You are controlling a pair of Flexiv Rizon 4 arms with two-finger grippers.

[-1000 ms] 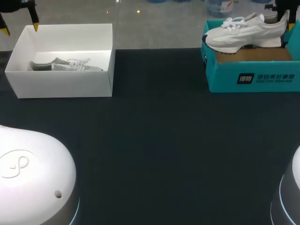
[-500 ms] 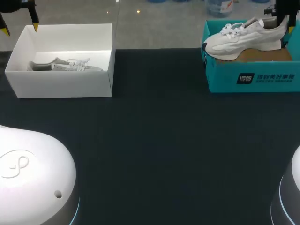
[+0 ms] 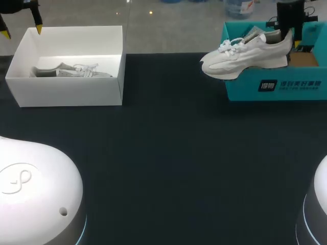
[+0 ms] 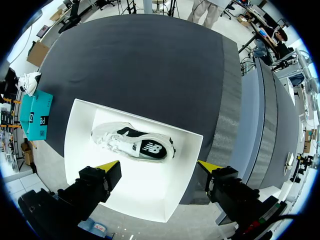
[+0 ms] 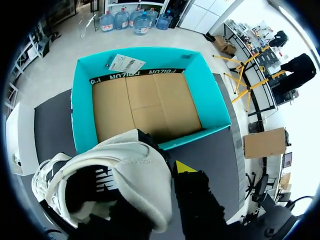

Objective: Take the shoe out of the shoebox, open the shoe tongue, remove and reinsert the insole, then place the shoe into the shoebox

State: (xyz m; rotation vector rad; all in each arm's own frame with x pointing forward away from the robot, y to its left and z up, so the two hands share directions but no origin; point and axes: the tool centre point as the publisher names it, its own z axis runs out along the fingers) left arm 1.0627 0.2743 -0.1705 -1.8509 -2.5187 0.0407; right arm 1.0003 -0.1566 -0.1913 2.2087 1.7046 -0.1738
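Carried leftward past shoebox (image 3: pixel 245 91) wall, shoe (image 3: pixel 240 55) hangs heel-first in right claw (image 3: pixel 286 32).

The head view looks down from above and behind the robot, far enough back to take in a wide stretch of the dark matte surface (image 3: pixel 168 153) — the white open-topped box (image 3: pixel 66 92) at left, the teal cardboard shoebox (image 3: pixel 276 87) at right. The left wrist view hangs high over the white box, facing straight down past the left end effector (image 4: pixel 158 165); it shares both boxes with the head view. The right wrist view sits close above the teal shoebox — the white lace-up shoe (image 5: pixel 135 170) is nearest to it.
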